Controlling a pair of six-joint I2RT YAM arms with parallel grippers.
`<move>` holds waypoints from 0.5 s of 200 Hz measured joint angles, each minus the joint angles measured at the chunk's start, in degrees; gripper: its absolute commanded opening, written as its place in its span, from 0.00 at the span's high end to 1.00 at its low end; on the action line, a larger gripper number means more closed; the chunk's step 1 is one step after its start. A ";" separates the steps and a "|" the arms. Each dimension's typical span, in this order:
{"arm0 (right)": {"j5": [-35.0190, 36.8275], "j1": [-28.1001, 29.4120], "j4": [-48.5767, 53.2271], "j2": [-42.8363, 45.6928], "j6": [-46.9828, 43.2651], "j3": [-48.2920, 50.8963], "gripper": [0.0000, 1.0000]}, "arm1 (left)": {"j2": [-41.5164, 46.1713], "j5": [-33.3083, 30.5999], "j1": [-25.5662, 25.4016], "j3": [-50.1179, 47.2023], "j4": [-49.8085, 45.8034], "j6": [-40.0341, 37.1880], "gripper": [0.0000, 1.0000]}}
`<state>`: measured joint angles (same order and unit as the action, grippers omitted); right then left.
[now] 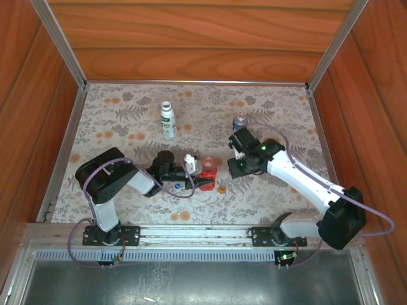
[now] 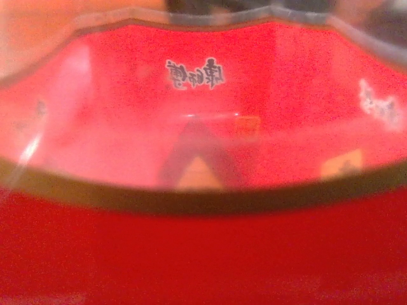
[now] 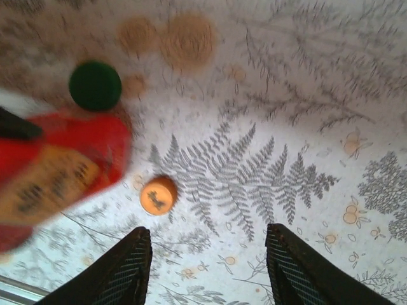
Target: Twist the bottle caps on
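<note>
Orange cap [image 3: 158, 195] just beside red bottle [image 1: 207, 170]: likely light, slick; pinch across rim. Right gripper [image 3: 208, 232] wide; left gripper [image 1: 198, 174] clamps red bottle.

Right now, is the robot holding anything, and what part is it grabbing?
The left gripper clamps the red bottle by its body. The right gripper hangs open above the table, holding nothing.
</note>
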<state>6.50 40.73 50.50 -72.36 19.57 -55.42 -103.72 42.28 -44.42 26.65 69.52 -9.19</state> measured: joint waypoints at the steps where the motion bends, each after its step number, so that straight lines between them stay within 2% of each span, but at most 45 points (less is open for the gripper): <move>1: -0.07 0.07 -0.09 0.09 0.11 0.24 0.44 | 0.02 0.00 0.20 -0.11 0.11 0.02 0.47; 42: -0.44 4.87 -7.41 1.25 3.37 8.28 0.44 | 3.74 -0.61 4.48 -5.11 1.31 -0.02 0.47; 100: 1.38 11.06 -16.90 -9.94 7.02 9.75 0.46 | 7.10 -1.97 5.49 -8.83 1.16 -0.02 0.47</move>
<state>7.88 51.79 33.61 -82.30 26.59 -45.67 -96.62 40.32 -38.94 17.82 70.67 -9.21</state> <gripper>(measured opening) 0.550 0.533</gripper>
